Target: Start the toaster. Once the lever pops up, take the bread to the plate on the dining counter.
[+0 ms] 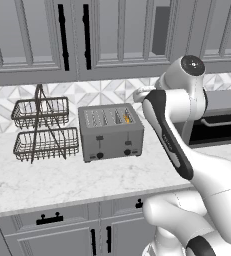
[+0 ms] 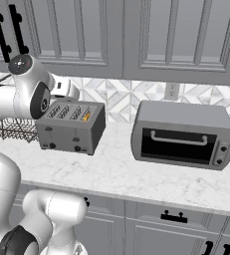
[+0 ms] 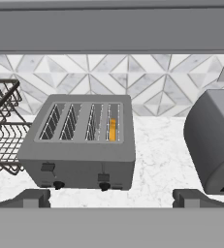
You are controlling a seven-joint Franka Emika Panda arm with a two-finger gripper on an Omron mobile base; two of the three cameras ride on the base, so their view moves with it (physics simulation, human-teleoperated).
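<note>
I see my fingers [image 3: 111, 198] spread wide, holding nothing, hovering near the toaster [image 3: 79, 145]. The bread [image 3: 112, 129] sits in its rightmost slot, on the counter [image 3: 157, 164].

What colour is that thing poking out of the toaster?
Golden-yellow: the bread, clearest in the hand view.
</note>
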